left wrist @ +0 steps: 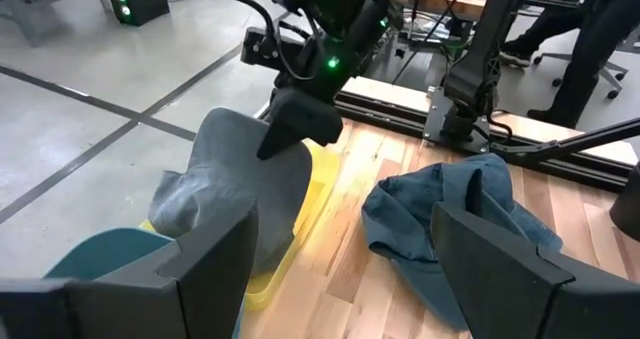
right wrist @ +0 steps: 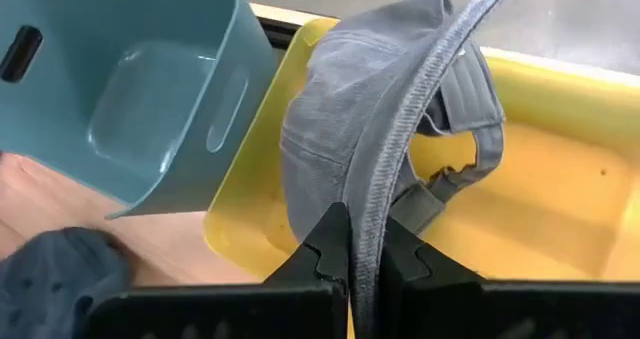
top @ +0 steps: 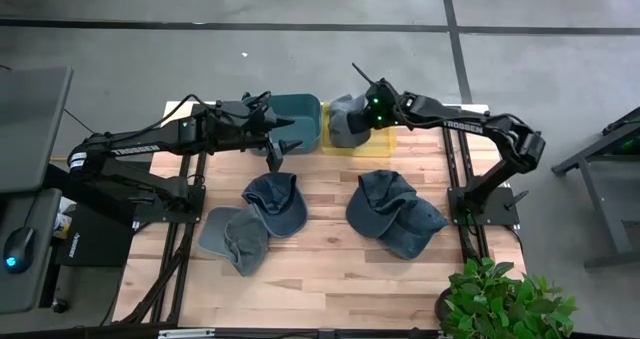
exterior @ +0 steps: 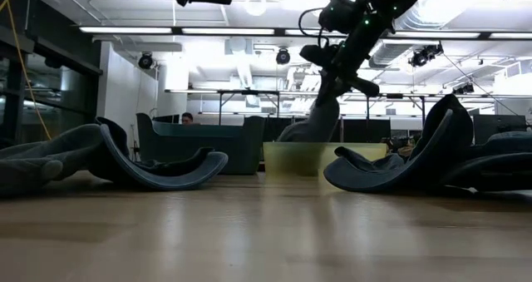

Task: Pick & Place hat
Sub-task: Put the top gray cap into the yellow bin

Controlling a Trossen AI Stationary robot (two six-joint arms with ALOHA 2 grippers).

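Clearly the grey hat [right wrist: 340, 129] is soft and light, drooping over the yellow bin [right wrist: 540, 199]. Its stiff brim suits the right gripper [right wrist: 352, 241], pinching it; the left gripper [left wrist: 340, 249] waits spread.

Two bins stand at the table's far edge: one teal bin [top: 299, 118] and, just beside it, one yellow bin [top: 388, 139]. Five caps show: one grey cap [top: 347, 120] over the yellow bin, two in a left pile [top: 252, 219], two in a right pile [top: 394, 214].
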